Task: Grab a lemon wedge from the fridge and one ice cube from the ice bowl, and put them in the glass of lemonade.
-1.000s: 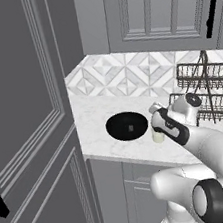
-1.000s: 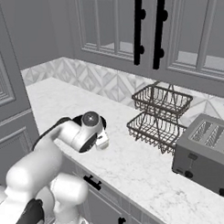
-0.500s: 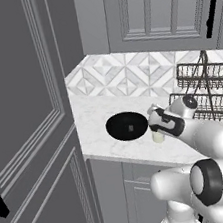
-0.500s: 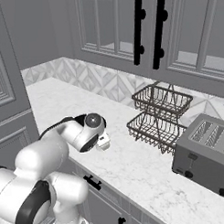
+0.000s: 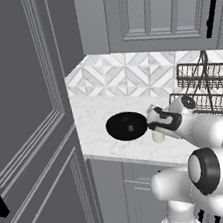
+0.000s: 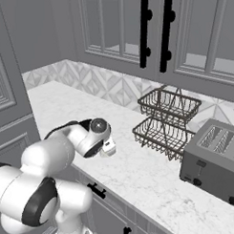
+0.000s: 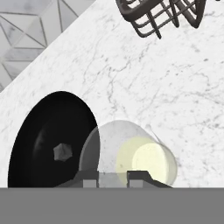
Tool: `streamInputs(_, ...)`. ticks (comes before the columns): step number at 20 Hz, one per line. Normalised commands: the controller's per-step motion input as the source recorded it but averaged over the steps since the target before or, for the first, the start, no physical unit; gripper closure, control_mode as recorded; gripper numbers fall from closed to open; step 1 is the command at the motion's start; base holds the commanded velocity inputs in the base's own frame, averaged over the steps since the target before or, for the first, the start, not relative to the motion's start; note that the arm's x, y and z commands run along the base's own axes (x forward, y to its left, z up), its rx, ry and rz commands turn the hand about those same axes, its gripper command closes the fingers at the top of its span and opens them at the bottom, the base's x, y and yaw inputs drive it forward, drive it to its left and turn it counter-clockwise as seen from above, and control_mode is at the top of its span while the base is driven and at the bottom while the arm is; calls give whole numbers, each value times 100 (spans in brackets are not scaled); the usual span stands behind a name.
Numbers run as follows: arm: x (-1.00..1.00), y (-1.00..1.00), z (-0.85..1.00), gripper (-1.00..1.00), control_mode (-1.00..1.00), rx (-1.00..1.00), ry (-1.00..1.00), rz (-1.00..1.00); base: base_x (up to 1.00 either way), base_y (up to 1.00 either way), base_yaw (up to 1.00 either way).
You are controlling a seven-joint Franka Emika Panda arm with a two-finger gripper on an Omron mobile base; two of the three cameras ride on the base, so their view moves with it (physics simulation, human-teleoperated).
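The glass of lemonade (image 7: 142, 159) stands upright on the marble counter, pale yellow inside, right beside the black ice bowl (image 7: 46, 140). One small grey ice cube (image 7: 63, 152) lies in the middle of that bowl. My gripper (image 7: 113, 180) hangs just above the glass's near rim, its two dark fingertips a narrow gap apart. A greyish ice cube shows between them. In the left base view the gripper (image 5: 152, 119) sits over the glass (image 5: 158, 136), at the right edge of the bowl (image 5: 127, 126). The lemon wedge is hidden and the fridge is out of view.
A two-tier wire rack (image 6: 169, 119) stands on the counter behind and to the right of the glass, with a toaster (image 6: 216, 161) beyond it. A tall dark panelled cabinet (image 5: 29, 121) closes off the left. Upper cabinets with black handles (image 6: 144, 32) hang above.
The arm has folded further, with its elbow nearer the cameras. The hand has stayed over the glass, edging slightly toward the bowl. The finger gap looks unchanged.
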Motion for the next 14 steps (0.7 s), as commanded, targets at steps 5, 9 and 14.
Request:
streamInputs(5,21,-4,-4,100,-100,0,0,0,0,0,0)
streamInputs(9,19,0,-23,100,-100,0,0,0,0,0,0)
streamInputs(14,11,0,-29,100,-100,0,0,0,0,0,0)
